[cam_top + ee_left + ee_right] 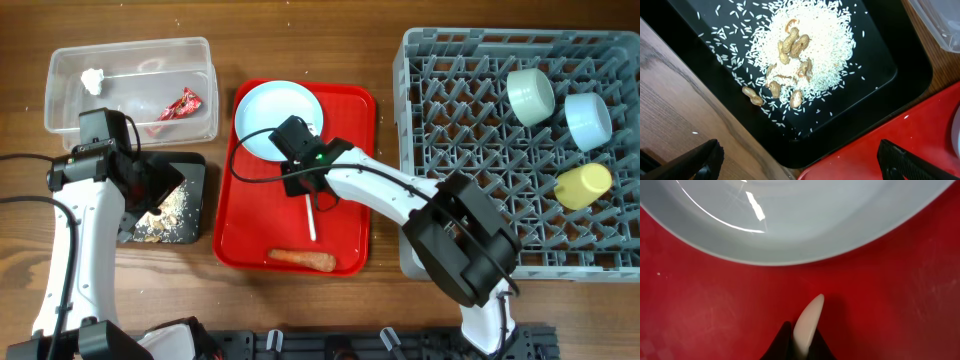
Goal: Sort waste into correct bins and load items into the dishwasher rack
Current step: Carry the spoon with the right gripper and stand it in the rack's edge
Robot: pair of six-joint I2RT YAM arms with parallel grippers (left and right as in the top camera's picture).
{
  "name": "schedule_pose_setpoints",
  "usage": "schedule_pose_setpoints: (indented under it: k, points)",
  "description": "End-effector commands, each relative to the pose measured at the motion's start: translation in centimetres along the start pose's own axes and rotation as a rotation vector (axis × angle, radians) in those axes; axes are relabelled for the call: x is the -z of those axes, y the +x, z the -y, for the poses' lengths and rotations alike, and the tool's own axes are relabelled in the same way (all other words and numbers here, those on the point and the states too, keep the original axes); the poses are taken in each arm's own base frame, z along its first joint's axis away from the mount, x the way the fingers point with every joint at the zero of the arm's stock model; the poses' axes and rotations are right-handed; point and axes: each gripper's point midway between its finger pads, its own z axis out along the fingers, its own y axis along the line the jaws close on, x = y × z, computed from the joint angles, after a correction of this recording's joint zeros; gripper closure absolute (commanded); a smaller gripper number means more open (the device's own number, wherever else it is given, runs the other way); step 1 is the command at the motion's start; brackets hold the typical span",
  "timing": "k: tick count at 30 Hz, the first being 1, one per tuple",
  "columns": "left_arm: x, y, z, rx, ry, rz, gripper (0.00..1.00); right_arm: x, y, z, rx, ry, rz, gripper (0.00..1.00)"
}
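**Knife Pinched on the Red Tray, Left Pincer Wide Over the Scraps**

Overhead: found the dishwasher rack (420, 45) along the right edge of the table (386, 50), with the pale green bowl (530, 95), light blue bowl (588, 118) and yellow cup (583, 185) lying among the pegs on its right side. Spotted the clear tub (130, 95) in the far left corner, holding the red wrapper (180, 105) and the white scrap (93, 78). Noted the black tray (197, 190) just nearer, by the left edge, with food scraps (170, 215) inside and the left gripper (150, 185) above it. Saw the red serving tray (240, 220) mid-table, carrying the plate (270, 115) at its far end, the carrot piece (302, 259) at its near end and the white knife (311, 222) between them, with the right gripper (305, 185) on the knife's far end.

Left wrist: looked down on the scraps, rice and peanuts, heaped in the black tray. Caught the two fingers (695, 162) at the bottom corners, spread wide apart and gripping nothing.

Right wrist: found the dark fingers pressed together on the knife, its white tip poking out toward the plate's rim without touching it. Could not tell whether the knife touched the tray.
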Motion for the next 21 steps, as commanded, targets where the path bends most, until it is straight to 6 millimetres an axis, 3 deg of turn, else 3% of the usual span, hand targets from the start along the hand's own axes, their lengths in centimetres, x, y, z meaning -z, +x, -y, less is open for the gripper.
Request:
schedule_pose_setpoints:
  k: [1,6,7,9,12,14,16,20,21]
  points:
    - [0.3,-0.1,-0.1,0.009,0.008,0.009,0.00,2.5,0.0,2.1,-0.002,0.065,0.009,0.96]
    - [0.3,-0.2,-0.1,0.009,0.009,0.010,0.00,11.1,-4.3,5.8,0.016,0.073,0.176,0.96]
    - [0.3,-0.2,0.0,0.009,0.009,0.011,0.00,14.0,-5.7,7.6,-0.001,0.074,0.242,0.96]
    - [0.3,-0.2,0.0,0.009,0.010,0.012,0.00,17.8,-7.3,10.9,-0.019,0.095,0.330,0.95]
    - [0.3,-0.1,0.1,0.009,0.018,0.006,0.00,21.1,-8.0,16.6,-0.062,0.153,0.382,0.96]
    - [0.3,0.0,0.3,0.009,0.029,-0.001,0.00,21.1,-7.4,18.6,-0.070,0.158,0.348,0.96]
    - [0.3,0.0,0.4,0.009,0.034,-0.001,0.00,19.5,-5.8,21.1,-0.112,0.140,0.253,0.96]
    - [0.3,0.0,0.4,0.009,0.034,-0.001,0.00,16.3,-4.5,21.7,-0.095,0.117,0.137,0.95]
    - [0.3,0.0,0.4,0.009,0.034,-0.001,0.00,15.5,-4.3,21.6,-0.092,0.109,0.116,0.91]
